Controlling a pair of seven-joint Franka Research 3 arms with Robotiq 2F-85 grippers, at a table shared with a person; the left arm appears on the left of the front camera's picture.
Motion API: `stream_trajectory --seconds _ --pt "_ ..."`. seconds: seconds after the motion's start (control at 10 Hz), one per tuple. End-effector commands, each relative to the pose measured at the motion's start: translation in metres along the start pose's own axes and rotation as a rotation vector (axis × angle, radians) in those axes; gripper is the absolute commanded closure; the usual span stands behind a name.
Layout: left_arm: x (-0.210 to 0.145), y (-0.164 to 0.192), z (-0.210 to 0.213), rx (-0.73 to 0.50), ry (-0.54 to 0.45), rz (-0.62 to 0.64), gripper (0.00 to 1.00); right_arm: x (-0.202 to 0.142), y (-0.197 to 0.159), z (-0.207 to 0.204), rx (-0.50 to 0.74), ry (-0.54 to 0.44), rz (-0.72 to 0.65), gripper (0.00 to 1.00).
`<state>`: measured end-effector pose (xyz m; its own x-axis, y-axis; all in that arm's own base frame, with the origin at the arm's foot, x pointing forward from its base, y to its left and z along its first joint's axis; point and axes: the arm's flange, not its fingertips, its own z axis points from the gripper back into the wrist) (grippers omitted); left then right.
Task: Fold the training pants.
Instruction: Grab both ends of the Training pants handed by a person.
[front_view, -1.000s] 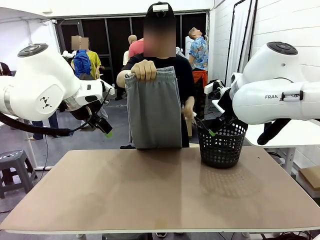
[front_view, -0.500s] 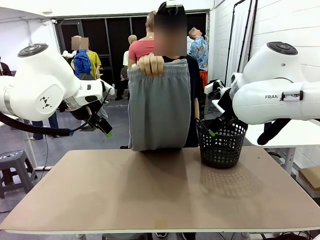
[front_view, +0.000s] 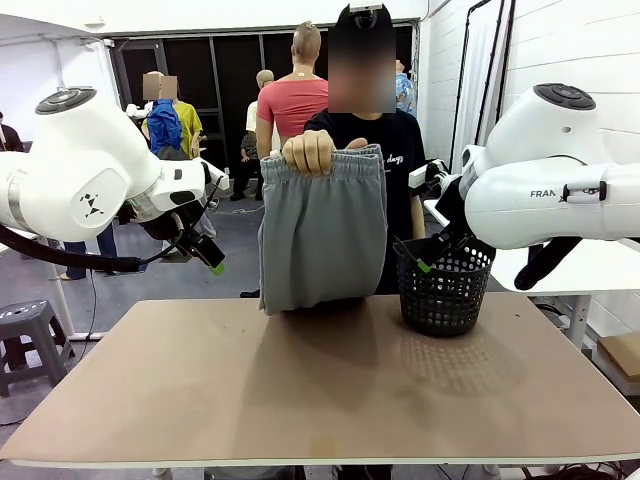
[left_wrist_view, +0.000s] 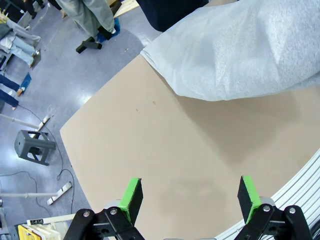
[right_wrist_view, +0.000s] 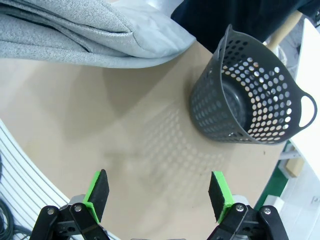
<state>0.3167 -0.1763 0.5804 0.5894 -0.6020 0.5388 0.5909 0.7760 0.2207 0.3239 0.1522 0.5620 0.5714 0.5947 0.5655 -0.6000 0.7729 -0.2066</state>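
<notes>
A person at the far side holds the light grey training pants (front_view: 322, 235) up by the elastic waistband in one hand (front_view: 309, 153). Their lower end hangs down to about the table's far edge. The pants show as pale cloth over the table in the left wrist view (left_wrist_view: 235, 50) and as grey folds in the right wrist view (right_wrist_view: 75, 30). My left gripper (front_view: 210, 258) hovers open above the table's left side, apart from the pants. In its own view the left gripper (left_wrist_view: 189, 196) has bare jaws. My right gripper (front_view: 428, 258) is open beside the basket, and the right gripper (right_wrist_view: 159, 194) holds nothing.
A black mesh basket (front_view: 443, 287) stands at the table's far right (right_wrist_view: 250, 95). The brown table (front_view: 320, 400) is bare in the middle and front. People and a stool (front_view: 25, 330) are beyond the table, off to the left.
The person has shifted to the right and lowered the pants a little, so the hem now hangs at the table's far edge. Neither arm has moved.
</notes>
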Motion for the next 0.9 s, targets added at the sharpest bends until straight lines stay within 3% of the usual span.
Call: stream_trajectory --seconds 0.0,0.7,0.8 --pt "-0.0003 0.0005 -0.0006 -0.010 0.000 -0.004 0.00 0.0002 0.0001 0.0000 0.001 0.002 0.001 0.00" --pt "0.0000 0.0000 0.0000 0.000 0.000 0.000 0.00 0.0000 0.0000 0.0000 0.000 0.000 0.000 0.00" --pt "-0.0016 0.0048 0.0029 0.017 0.019 -0.050 0.00 0.0004 -0.0042 0.0005 0.003 -0.005 0.058 0.00"
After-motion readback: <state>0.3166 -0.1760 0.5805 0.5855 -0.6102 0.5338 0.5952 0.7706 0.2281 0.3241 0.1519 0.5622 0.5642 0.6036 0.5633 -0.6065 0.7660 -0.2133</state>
